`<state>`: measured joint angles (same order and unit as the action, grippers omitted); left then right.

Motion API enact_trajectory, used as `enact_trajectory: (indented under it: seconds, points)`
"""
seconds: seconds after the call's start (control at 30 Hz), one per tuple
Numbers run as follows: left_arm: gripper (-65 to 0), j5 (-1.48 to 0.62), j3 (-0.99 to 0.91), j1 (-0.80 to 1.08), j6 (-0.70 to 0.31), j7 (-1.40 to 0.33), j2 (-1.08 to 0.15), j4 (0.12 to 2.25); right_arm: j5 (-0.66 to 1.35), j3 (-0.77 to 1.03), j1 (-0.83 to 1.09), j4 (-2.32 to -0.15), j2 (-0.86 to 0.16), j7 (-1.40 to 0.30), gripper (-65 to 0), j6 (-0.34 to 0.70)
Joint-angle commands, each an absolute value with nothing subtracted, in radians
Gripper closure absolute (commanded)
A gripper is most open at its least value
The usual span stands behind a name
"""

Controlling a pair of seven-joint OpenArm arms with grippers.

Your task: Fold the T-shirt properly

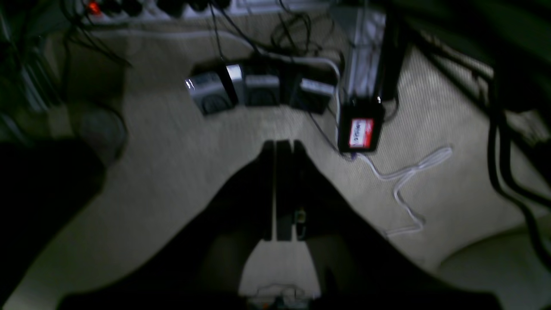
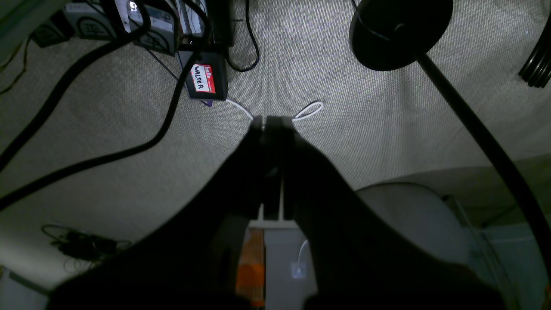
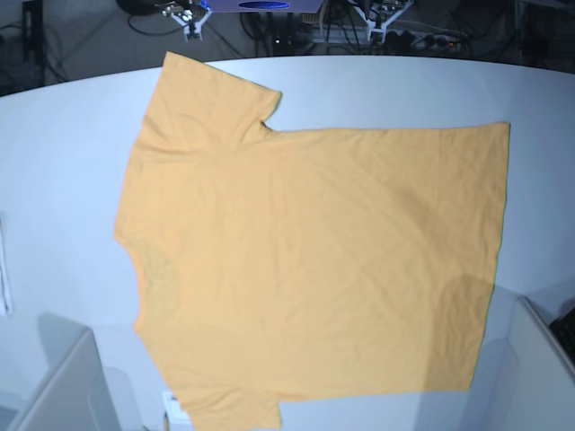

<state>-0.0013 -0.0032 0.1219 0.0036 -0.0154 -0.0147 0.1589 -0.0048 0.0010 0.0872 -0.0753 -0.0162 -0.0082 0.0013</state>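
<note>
Folding is not yet starting: the T-shirt [image 3: 305, 260] is lying spread flat on the table [image 3: 54, 180], while the left gripper [image 1: 284, 146] and right gripper [image 2: 269, 122], jaws pressed together and empty, are needing to open over its edge.

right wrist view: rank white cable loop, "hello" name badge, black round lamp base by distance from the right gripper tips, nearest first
From the right gripper, shut and holding nothing:
1. white cable loop, on the carpet just right of the tips.
2. "hello" name badge, up and left, on a black box.
3. black round lamp base, upper right corner.
</note>
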Motion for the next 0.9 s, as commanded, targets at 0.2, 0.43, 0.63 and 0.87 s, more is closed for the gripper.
enact_trajectory:
  seconds: [0.2, 0.43, 0.63, 0.87]
  points:
    - [0.0, -0.007, -0.007, 0.14, 0.01, -0.012, -0.015, 0.163, -0.008, -0.001, 0.114, -0.12, -0.021, -0.007, 0.0, 0.004]
    - [0.0, -0.007, -0.007, 0.14, 0.01, -0.008, -0.016, 0.154, -0.008, -0.001, 0.13, -0.125, -0.022, -0.002, 0.0, 0.004]
    - [0.0, -0.007, -0.007, 0.173, 0.01, -0.001, -0.016, 0.16, -0.008, 0.001, 0.151, -0.133, -0.022, 0.002, 0.0, 0.005]
    - [0.0, 0.005, 0.004, 0.285, 0.01, 0.074, -0.016, 0.265, -0.005, 0.004, 0.309, -0.331, -0.036, 0.065, 0.0, 0.007]
